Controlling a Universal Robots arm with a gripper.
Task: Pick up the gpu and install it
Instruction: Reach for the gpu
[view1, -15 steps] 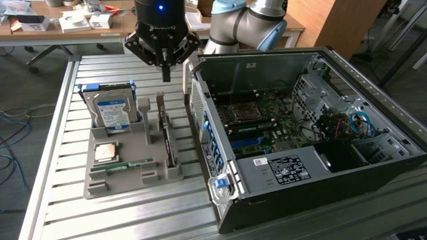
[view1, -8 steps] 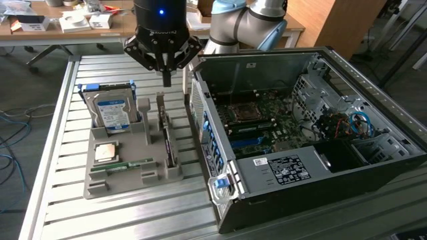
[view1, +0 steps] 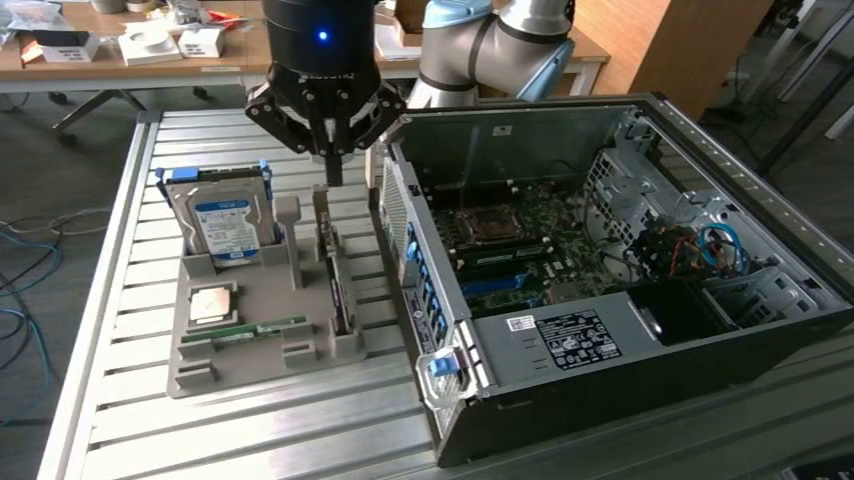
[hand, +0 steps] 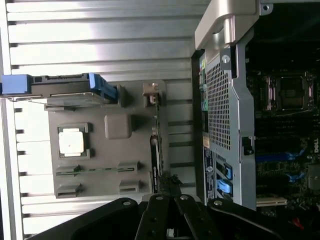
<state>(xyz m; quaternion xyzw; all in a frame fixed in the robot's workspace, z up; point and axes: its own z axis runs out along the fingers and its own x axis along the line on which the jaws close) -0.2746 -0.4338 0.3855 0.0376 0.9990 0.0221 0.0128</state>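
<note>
Hovering over the far end of the gpu, the gripper is hanging with its fingers clenched together and grasping nothing. The card is standing on its long edge in a slot of the grey holder tray, which is sitting on the slatted bench. It is running from far to near along the tray's side towards the exterior view's right. That puts it just beside the open computer case and well apart from the hard drive at the tray's far left corner.

Judging by its look, the card is going to handle as something light and stiff but delicate. It is a thin board with small parts on its faces, so a hard squeeze or a twist could be damaging it. The sensible place to take hold looks like the bare upper edge, pinching across the board's thickness near the middle of its length so that it is lifting level out of the slot. The lower edge, sitting in the tray, is best left untouched. Which end is carrying the metal bracket is hard to make out here, though it seems to be the far one.
</note>
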